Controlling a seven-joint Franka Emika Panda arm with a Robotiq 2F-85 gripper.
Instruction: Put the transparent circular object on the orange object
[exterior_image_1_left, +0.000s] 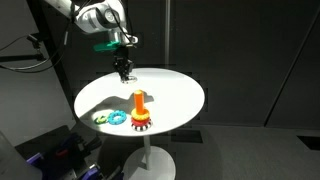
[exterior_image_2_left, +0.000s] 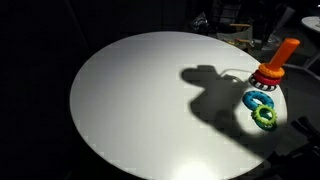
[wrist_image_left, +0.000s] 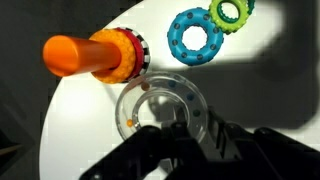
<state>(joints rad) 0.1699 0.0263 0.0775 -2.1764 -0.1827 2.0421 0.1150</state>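
We judge the likeliest trouble to be the clear ring (wrist_image_left: 193, 100) tilting or slipping in our fingers (wrist_image_left: 150, 142), since they seem to pinch only its near rim; a tilted ring would catch on the peg's top. The fingers look almost closed on that rim, raised above the desk (exterior_image_1_left: 180, 95). Just beyond stands the orange peg (wrist_image_left: 80, 55) on its black-and-white striped base (wrist_image_left: 128, 55). Farther off lie the blue ring (wrist_image_left: 197, 38) and green ring (wrist_image_left: 232, 10), side by side.

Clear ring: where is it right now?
Wrist view: clear ring sits mid-frame at the gripper, beside the striped base of the peg; the blue ring and green ring lie farther off.
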